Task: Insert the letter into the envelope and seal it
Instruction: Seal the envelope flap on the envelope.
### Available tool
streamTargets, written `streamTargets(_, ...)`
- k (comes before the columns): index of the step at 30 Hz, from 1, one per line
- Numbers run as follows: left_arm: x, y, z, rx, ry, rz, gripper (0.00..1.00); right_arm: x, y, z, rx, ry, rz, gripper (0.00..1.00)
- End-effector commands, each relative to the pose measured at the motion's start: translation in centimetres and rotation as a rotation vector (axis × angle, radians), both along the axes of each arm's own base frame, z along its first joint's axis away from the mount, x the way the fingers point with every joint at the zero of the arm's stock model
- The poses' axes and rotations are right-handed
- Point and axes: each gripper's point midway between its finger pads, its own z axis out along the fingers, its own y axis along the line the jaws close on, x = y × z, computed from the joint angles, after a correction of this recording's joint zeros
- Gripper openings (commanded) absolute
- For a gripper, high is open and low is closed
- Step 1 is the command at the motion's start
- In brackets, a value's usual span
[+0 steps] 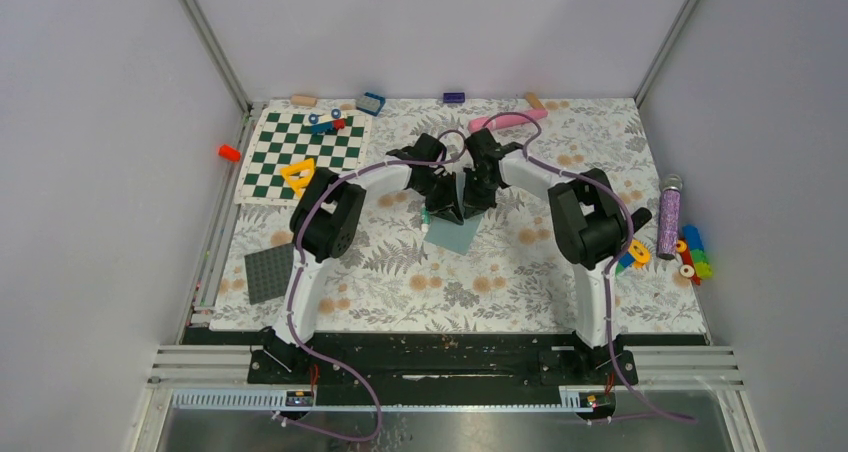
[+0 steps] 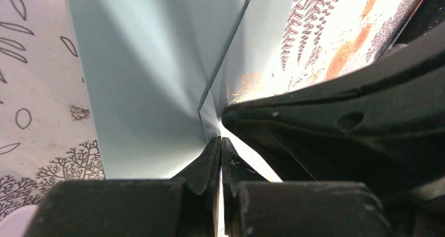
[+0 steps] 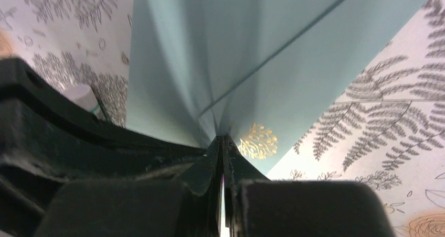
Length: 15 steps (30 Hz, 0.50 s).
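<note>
Two black-and-white robot arms reach in from the near edge of a tabletop (image 1: 400, 282) covered in a pale cloth printed with ferns and orange flowers. They meet over its middle.

Between them is a flat, dull grey-teal paper envelope (image 1: 455, 235). Its near part lies towards the cloth, just in front of the two wrists, and its far edge seems to rise up between them.

The left end effector (image 2: 220, 141) has its two black fingers pressed together on a thin edge of the envelope. From its own camera the teal paper fans away from the fingertips, with one straight fold line running up through it. The right end effector (image 3: 223, 138) pinches the same paper in the same way, fingers tight together on an edge. The two sit just beside each other, and each shows as a dark bulk in the other's camera.

At the far left of the tabletop lies a green-and-white chequered board (image 1: 305, 155) with a yellow triangular piece (image 1: 297, 175) on its near corner. A dark grey studded square plate (image 1: 269, 272) lies nearer, by the left arm. A long pink piece (image 1: 505, 121) lies beyond the arms. A purple glittery tube (image 1: 668, 217) lies at the right edge, well apart from the envelope.
</note>
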Motion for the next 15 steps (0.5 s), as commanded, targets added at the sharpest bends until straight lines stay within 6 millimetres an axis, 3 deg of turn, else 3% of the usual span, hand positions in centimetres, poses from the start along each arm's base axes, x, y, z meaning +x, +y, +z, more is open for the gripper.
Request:
streamTargets(1,1.1,1.3,-2.2,0.1,-0.03,0.02,0.0,-3.7,0.0,0.0,0.007,0.035,0.105,0.0)
streamTargets(9,1.2,1.2,-2.2,0.099,-0.02,0.023,0.0,-3.6,-1.4,0.6,-0.047,-0.033,0.19,0.0)
streamTargets(12,1.2,1.3,-2.2,0.098,-0.02,0.02,0.0,-2.0,-2.5,2.6,-0.102,-0.173,0.249,0.0)
streamTargets(15,1.1,1.3,-2.3,0.097,-0.017,0.019,0.0,-0.4,-3.8,5.9,-0.152,-0.38,0.309,0.0)
